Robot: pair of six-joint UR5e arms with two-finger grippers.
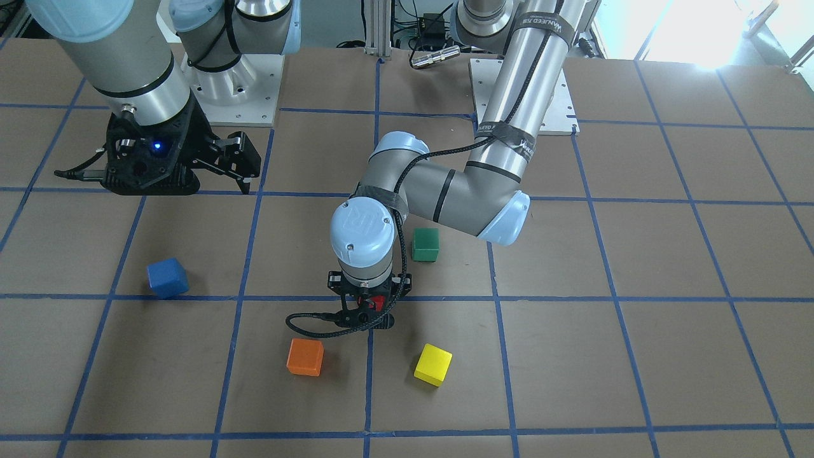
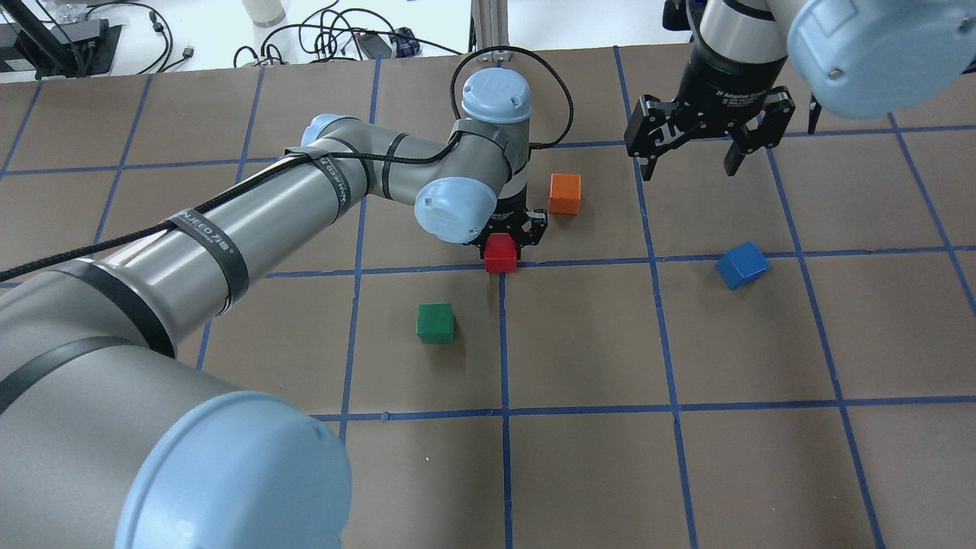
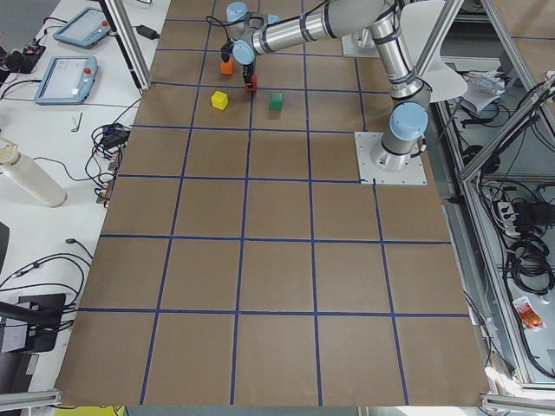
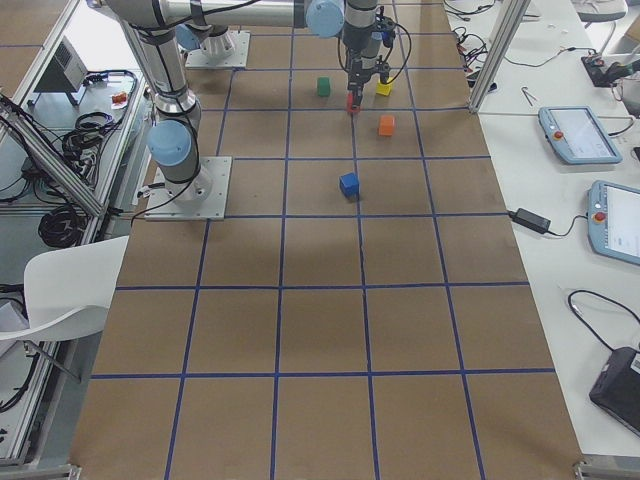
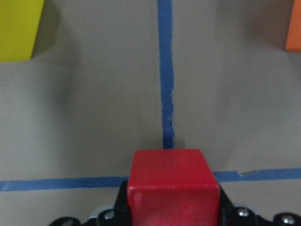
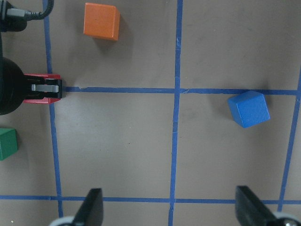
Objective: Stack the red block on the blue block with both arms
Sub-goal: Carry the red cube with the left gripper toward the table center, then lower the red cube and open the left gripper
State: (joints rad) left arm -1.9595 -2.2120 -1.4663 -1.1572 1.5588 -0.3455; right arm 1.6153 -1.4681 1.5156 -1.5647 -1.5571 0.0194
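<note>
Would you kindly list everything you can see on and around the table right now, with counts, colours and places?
red block: one, red, at a tape crossing mid-table, gripped by the left claw.
blue block: one, blue, alone on the robot's right side, turned askew.
orange block: one, orange, just beyond the red block.
green block: one, green, nearer the robot than the red block.
yellow block: one, yellow, far side, near the orange block.
table: one, brown, blue tape grid.
teach pendants: two, grey, side bench.
left claw: black, shut on the red block.
right claw: black, open, above the table near the blue block.
</note>
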